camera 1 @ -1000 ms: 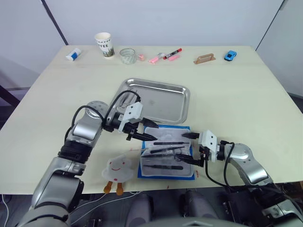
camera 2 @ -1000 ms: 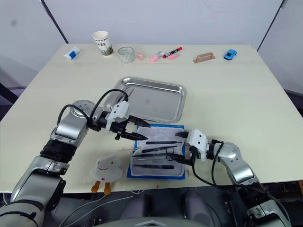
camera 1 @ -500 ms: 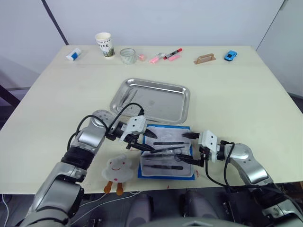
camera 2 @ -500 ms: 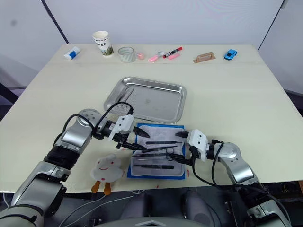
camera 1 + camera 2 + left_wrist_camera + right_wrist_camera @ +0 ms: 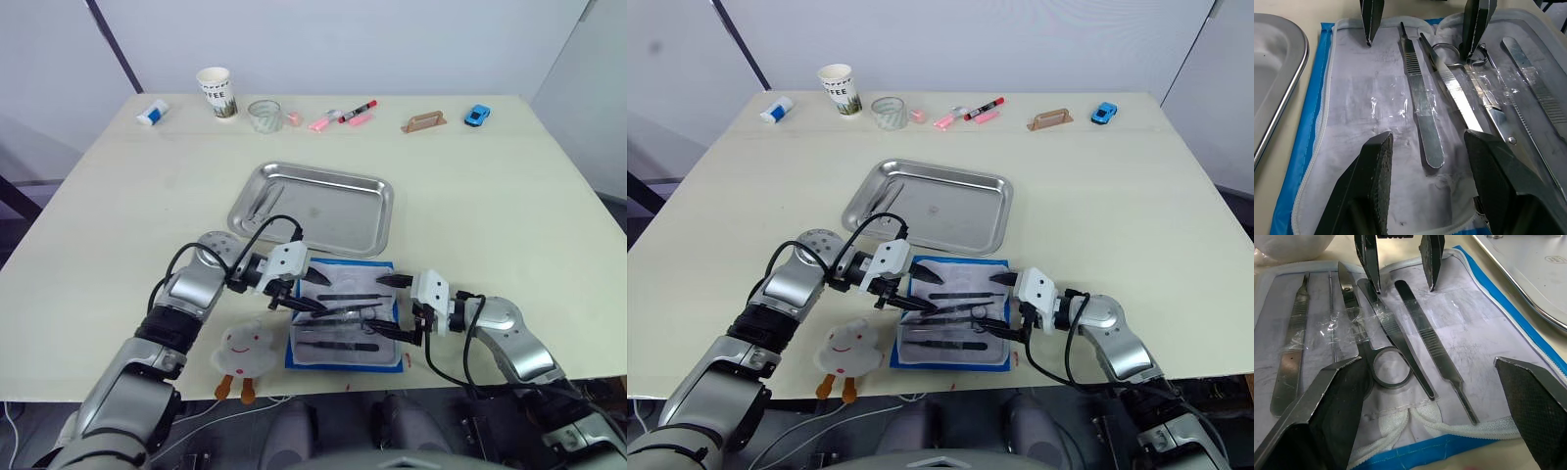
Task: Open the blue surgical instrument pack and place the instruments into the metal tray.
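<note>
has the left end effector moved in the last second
Yes. The left end effector has come down from the near edge of the metal tray to the open blue surgical instrument pack, over its instruments.

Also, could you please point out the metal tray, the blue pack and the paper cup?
metal tray (image 5: 338,211): left eye view, bare floor.
blue pack (image 5: 1308,142): left wrist view, blue edge.
paper cup (image 5: 217,95): left eye view, side wall.

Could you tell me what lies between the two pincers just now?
In the left eye view, the opened blue surgical instrument pack lies between the left pincer and right pincer, with the instruments on its lining.
</note>
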Tool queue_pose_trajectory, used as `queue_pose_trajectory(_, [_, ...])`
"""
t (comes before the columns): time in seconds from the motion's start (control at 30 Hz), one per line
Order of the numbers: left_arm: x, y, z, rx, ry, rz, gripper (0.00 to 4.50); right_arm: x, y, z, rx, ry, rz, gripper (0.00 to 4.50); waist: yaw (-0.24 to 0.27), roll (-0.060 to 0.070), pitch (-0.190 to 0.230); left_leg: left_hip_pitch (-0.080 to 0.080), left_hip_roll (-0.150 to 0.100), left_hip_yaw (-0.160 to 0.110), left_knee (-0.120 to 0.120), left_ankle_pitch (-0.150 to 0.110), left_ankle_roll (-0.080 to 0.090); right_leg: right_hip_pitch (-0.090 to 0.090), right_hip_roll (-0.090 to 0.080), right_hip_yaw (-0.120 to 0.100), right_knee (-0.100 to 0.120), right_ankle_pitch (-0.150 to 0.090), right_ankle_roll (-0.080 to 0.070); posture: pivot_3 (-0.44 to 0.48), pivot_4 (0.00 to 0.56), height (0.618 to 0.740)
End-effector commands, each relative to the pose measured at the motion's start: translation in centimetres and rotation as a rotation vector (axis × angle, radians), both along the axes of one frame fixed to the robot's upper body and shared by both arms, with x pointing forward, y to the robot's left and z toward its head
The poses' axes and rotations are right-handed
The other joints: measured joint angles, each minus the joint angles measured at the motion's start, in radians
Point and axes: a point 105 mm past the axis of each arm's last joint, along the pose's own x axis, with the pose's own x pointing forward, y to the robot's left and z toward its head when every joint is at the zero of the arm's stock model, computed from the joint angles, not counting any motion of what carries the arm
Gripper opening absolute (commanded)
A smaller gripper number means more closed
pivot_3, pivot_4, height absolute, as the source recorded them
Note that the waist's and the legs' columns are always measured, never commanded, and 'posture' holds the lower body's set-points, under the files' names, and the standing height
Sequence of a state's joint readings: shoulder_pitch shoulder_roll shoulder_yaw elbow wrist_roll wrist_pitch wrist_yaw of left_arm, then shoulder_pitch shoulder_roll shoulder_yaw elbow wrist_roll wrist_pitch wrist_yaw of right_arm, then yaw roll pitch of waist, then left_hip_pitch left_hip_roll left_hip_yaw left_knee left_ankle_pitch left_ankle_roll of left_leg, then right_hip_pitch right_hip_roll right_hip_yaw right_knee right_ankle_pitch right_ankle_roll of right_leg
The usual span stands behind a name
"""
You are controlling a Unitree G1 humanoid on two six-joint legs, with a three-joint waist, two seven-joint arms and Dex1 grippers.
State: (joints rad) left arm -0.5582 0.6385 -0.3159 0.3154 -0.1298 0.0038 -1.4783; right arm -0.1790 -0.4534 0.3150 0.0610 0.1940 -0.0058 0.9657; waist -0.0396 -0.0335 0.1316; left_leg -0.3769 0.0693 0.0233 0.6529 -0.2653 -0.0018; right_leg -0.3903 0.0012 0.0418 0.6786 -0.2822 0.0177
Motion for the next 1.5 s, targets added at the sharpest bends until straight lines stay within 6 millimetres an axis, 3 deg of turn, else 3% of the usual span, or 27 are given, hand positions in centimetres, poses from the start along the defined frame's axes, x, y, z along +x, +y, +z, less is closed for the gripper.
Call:
queue_pose_trajectory(0.03, [0.1, -0.1, 0.3, -0.006, -0.020, -0.005, 2.45, -1.2, -1.9, -5.3, -0.181, 0.157, -0.060, 4.50, 0.000, 0.000, 0.000, 0.000, 0.000, 0.000, 0.000, 0.000, 0.000, 0.000, 0.000, 0.000, 0.000, 0.000, 0.000, 0.000, 0.150, 0.728])
queue_pose_trajectory(0.33, [0.1, -0.3, 0.0, -0.014, -0.014, 0.002, 2.45, -1.1, -1.9, -5.3, -0.180, 0.156, -0.062, 4.50, 0.000, 0.000, 0.000, 0.000, 0.000, 0.000, 0.000, 0.000, 0.000, 0.000, 0.000, 0.000, 0.000, 0.000, 0.000, 0.000, 0.150, 0.728])
queue_pose_trajectory(0.43, [0.1, -0.4, -0.2, -0.017, -0.013, 0.005, 1.75, -1.1, -1.9, -5.3, -0.180, 0.156, -0.063, 4.50, 0.000, 0.000, 0.000, 0.000, 0.000, 0.000, 0.000, 0.000, 0.000, 0.000, 0.000, 0.000, 0.000, 0.000, 0.000, 0.000, 0.150, 0.728])
queue_pose_trajectory(0.57, [-0.1, -0.2, -0.5, -0.011, -0.005, 0.004, 0.10, -1.1, -2.0, -5.3, -0.178, 0.156, -0.063, 4.50, 0.000, 0.000, 0.000, 0.000, 0.000, 0.000, 0.000, 0.000, 0.000, 0.000, 0.000, 0.000, 0.000, 0.000, 0.000, 0.000, 0.150, 0.728])
queue_pose_trajectory(0.83, [-0.2, 0.0, -0.7, -0.008, -0.007, 0.005, 0.10, -1.2, -2.0, -5.3, -0.178, 0.159, -0.061, 4.50, 0.000, 0.000, 0.000, 0.000, 0.000, 0.000, 0.000, 0.000, 0.000, 0.000, 0.000, 0.000, 0.000, 0.000, 0.000, 0.000, 0.150, 0.728])
queue_pose_trajectory(1.23, [0.0, -1.2, 1.9, -0.004, -0.044, 0.001, 0.10, -1.2, -2.1, -5.3, -0.185, 0.160, -0.056, 4.50, 0.000, 0.000, 0.000, 0.000, 0.000, 0.000, 0.000, 0.000, 0.000, 0.000, 0.000, 0.000, 0.000, 0.000, 0.000, 0.000, 0.150, 0.728])
queue_pose_trajectory(1.5, [-0.1, -0.3, 2.8, 0.094, 0.000, 0.049, 0.10, -1.2, -2.2, -5.3, -0.188, 0.162, -0.052, 4.50, 0.000, 0.000, 0.000, 0.000, 0.000, 0.000, 0.000, 0.000, 0.000, 0.000, 0.000, 0.000, 0.000, 0.000, 0.000, 0.000, 0.150, 0.728])
